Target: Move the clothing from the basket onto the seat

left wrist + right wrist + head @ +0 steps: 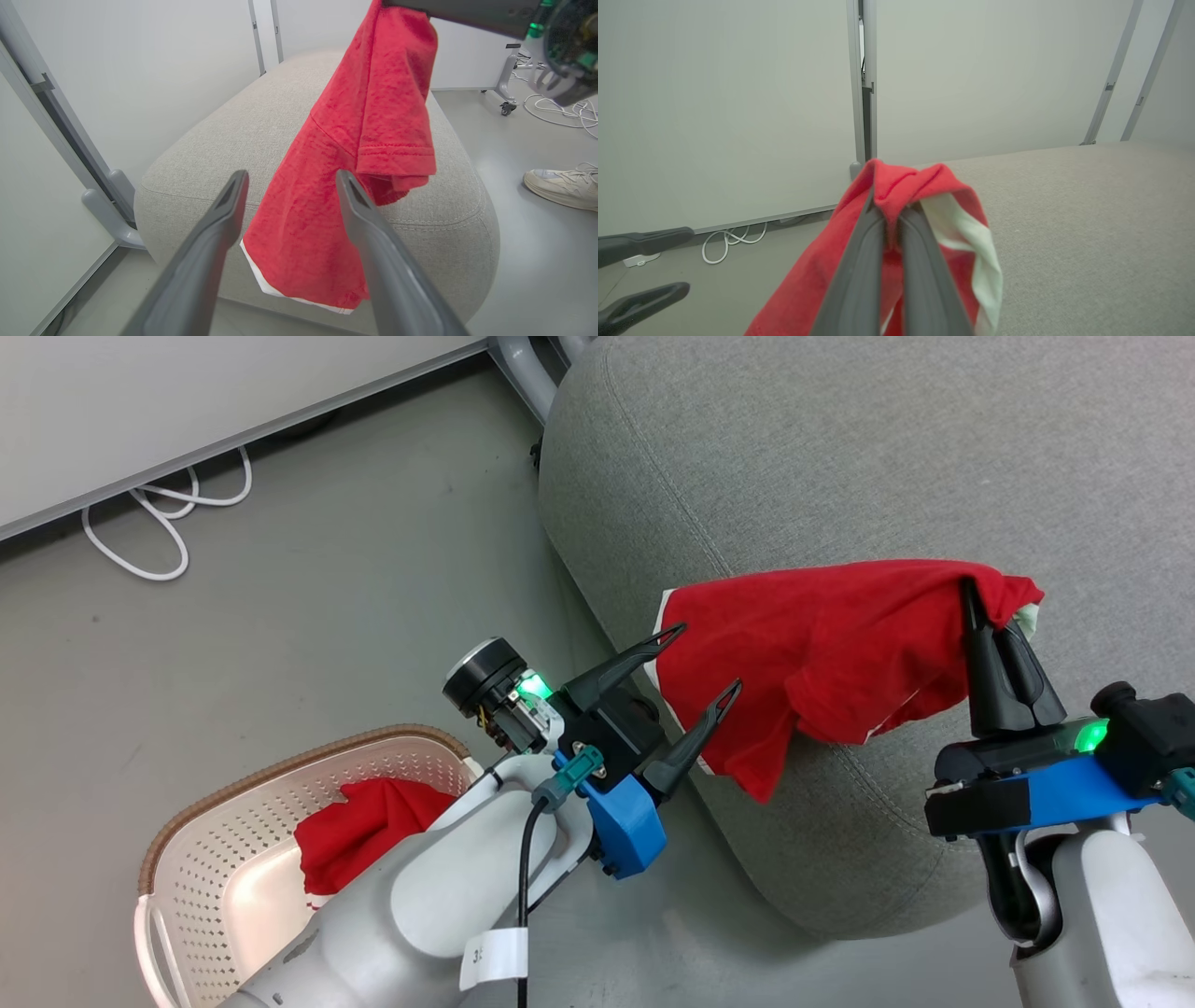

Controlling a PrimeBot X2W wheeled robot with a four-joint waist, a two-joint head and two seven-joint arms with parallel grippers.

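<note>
One red garment (pixel 831 653) with white trim hangs over the grey seat (pixel 840 457), pinched at its top edge by my right gripper (pixel 973 586), which is shut on the cloth (pixel 896 186). It drapes down past the seat's front edge (pixel 336 186). My left gripper (pixel 705 661) is open just left of the hanging hem, its two fingers (pixel 219 219) spread with the cloth beyond them and nothing between them. A second red garment (pixel 359 831) lies bunched in the cream basket (pixel 215 887) on the floor at lower left, partly hidden by my left forearm.
White cables (pixel 159 513) lie on the grey floor by the wall base. A metal frame leg (pixel 112 214) stands beside the seat. A person's pale shoe (pixel 560 184) rests on the floor to the right of the seat.
</note>
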